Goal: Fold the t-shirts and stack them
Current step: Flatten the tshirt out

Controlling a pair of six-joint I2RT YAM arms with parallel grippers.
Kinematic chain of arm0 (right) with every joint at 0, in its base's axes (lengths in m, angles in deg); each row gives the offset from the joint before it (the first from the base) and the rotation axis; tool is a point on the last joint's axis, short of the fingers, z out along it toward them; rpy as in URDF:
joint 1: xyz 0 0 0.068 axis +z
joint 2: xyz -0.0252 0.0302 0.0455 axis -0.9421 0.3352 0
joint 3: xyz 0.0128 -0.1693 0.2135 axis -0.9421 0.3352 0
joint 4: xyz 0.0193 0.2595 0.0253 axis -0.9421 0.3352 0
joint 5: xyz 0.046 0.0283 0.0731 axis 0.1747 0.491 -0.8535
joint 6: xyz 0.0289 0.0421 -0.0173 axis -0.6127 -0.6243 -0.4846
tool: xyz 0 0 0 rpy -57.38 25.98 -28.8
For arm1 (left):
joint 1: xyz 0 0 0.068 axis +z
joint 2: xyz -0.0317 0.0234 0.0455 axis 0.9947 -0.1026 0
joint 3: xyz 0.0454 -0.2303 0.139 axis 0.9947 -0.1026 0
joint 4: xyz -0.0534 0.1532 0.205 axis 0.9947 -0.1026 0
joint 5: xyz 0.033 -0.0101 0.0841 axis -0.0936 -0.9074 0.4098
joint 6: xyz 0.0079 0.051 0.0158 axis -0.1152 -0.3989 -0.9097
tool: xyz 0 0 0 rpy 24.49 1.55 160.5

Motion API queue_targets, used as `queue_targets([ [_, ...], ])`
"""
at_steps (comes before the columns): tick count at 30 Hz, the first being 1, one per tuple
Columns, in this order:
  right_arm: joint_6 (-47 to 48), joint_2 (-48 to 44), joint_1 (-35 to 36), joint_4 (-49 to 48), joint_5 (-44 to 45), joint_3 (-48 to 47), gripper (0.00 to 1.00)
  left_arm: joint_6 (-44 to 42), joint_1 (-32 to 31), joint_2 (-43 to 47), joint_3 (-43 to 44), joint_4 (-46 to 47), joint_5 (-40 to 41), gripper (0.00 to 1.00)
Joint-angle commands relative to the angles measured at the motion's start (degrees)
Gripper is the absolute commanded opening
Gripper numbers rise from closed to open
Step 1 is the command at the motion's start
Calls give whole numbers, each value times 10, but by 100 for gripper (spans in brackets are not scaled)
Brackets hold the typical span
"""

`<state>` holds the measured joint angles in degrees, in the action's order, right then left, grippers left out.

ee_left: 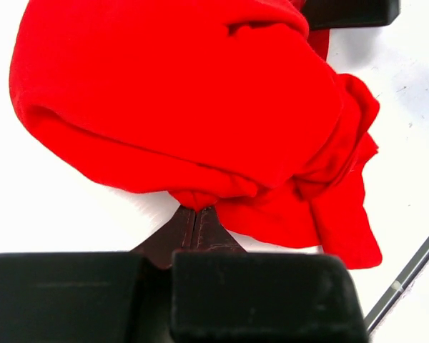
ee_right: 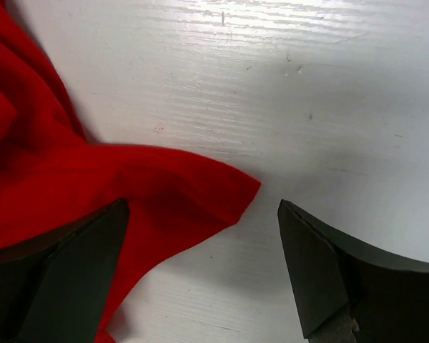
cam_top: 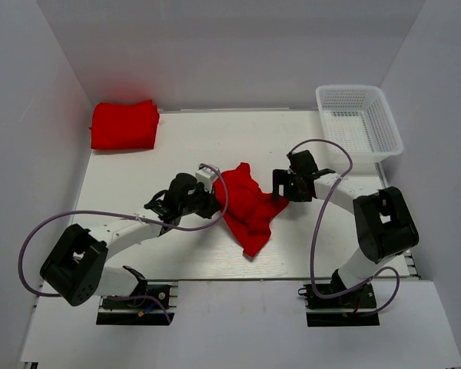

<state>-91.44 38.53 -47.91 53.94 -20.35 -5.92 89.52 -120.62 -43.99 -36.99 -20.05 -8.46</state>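
While the crumpled t-shirt (cam_top: 248, 206) lies at the middle of the table (cam_top: 177, 146), left gripper (ee_left: 194, 213) pinched closed on its left edge, right gripper (ee_right: 201, 209) spread wide astride its right corner, folded t-shirt (cam_top: 124, 124) at far-left corner, white mesh basket (cam_top: 352, 88) far right

My overhead view is bright and even, with only faint shadows under the arms on the white-painted table (cam_top: 138, 177). On the left wrist view the table burns out to flat white, and the crumpled bright red fabric t-shirt (ee_left: 186, 107) is oversaturated. The left gripper (ee_left: 196, 218) at 6 o'clock looks soft-edged. On the right wrist view glare streaks the table at 12 o'clock, and the right gripper (ee_right: 201, 207) throws a soft shadow towards 3 o'clock.
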Motion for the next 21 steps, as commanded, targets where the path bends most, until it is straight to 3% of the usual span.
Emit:
queue_targets([
  [1, 10, 16, 2, -18, -31, -16, 90, 4, -2, 27, -2, -1, 1, 0],
  [6, 18, 27, 6, -35, -31, -4, 90, 4, -2, 33, -8, -1, 1, 0],
  [11, 29, 46, 18, -53, -38, 4, 72, 4, -2, 33, -8, -12, 1, 0],
  [15, 34, 46, 30, -63, -32, 8, 29, 9, -2, 38, -2, -12, 6, 0],
  [16, 34, 36, 33, -65, -28, 12, 9, 9, -2, 38, -2, -18, 6, 0],
  [17, 34, 29, 34, -70, -26, 14, 0, 9, -2, 38, 5, -18, 12, 0],
  [21, 36, -19, 33, -82, 38, 3, 0, 14, -2, 60, 35, -53, 32, 0],
])
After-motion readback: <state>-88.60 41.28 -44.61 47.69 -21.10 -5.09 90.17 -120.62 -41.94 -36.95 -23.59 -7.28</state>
